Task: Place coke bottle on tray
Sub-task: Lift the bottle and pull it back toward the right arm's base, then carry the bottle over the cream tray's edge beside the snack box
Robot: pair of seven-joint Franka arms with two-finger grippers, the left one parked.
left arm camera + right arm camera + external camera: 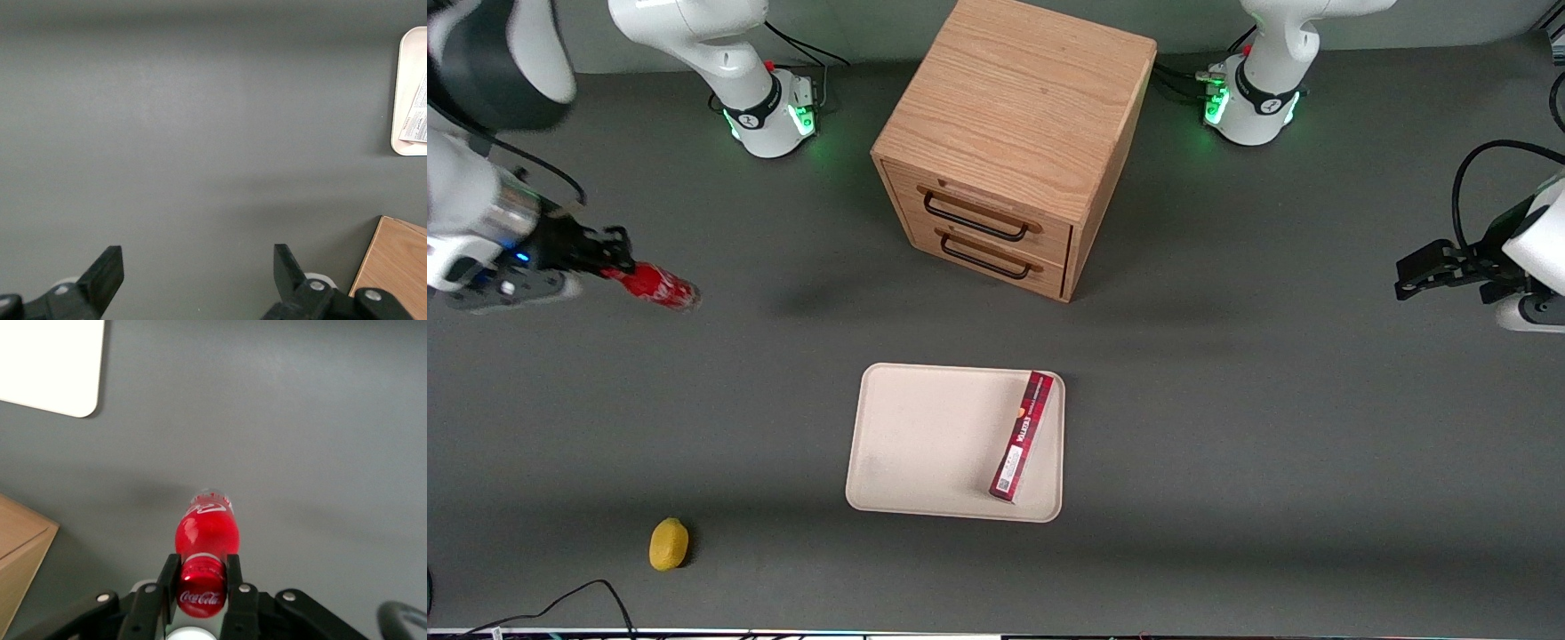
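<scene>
Currently the jaws (202, 583) are clamped on the cap end of the coke bottle (651, 284), which hangs clear of the counter (1227, 427) toward the working arm's end. Its long axis points roughly straight down at the counter; the tray (925, 444) lies well apart and nearer the front camera, with a dark-red box (1023, 436) along one edge.

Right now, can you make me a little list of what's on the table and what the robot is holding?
end effector: shut on the coke bottle's neck, toward the working arm's end of the table
coke bottle: held, not on the tray
tray: flat on the table, in front of the drawer cabinet
red box: lying on the tray
drawer cabinet: two drawers, both closed
yellow fruit: on the table, nearer the front camera than the bottle
</scene>
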